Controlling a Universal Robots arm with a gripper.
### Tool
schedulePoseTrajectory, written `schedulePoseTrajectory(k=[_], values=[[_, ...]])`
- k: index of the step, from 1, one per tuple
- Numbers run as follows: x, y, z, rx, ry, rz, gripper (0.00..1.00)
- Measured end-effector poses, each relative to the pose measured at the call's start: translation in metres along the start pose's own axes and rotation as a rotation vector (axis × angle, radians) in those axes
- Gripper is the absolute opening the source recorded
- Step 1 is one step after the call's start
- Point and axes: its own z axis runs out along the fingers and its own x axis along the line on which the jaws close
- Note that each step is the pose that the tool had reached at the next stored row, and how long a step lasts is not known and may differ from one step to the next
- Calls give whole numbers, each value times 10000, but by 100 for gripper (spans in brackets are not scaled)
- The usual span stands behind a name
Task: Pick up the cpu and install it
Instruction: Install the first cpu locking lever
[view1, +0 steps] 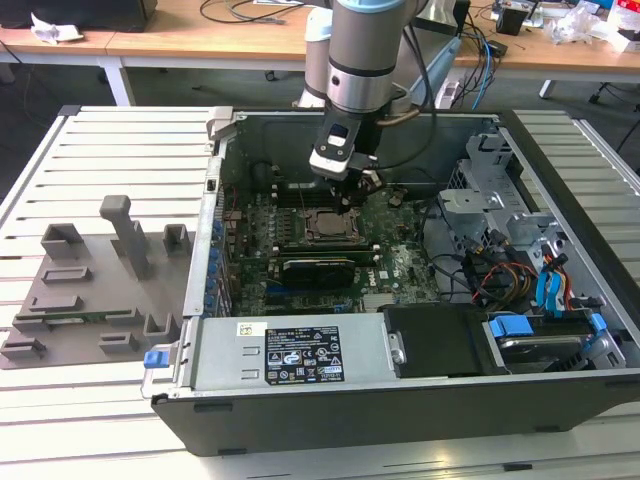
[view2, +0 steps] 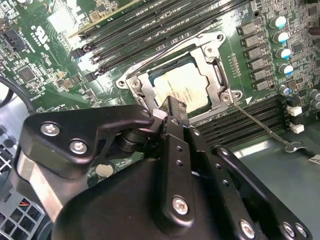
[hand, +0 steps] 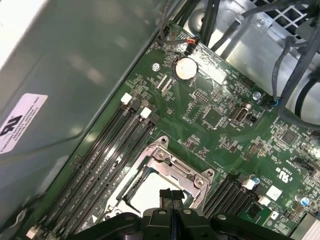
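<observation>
Exterior view's left: grey tray (view1: 90, 290) with upright holders on the slatted table (view1: 60, 420). To its right is the open computer case (view1: 400, 400). The gripper (view1: 352, 193) hangs low over the motherboard (view1: 400, 262), jaws pressed together. The cpu (view2: 182, 89) lies seated in the socket frame (view2: 211, 65), beneath the fingertips (view2: 172, 106); I cannot tell whether they touch it.

cpu (view2: 182, 90) lying in socket (view2: 212, 75) — jaws closed, at its edge

We look in on a robotics lab: an open computer case (view1: 400, 412) lies on a slatted metal workbench (view1: 110, 150) beneath a robot arm (view1: 360, 50), while cables (view1: 487, 65) trail from wooden desks (view1: 180, 35) behind.
</observation>
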Motion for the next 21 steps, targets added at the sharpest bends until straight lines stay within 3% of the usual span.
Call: schedulePoseTrajectory(k=[2,4,16,21], values=[[0,0,0,-8,-10,-225,11],[0,0,0,-51,-61,-1344,11],[0,0,0,-83,-101,-2220,11],[0,0,0,-109,-131,-2908,11]])
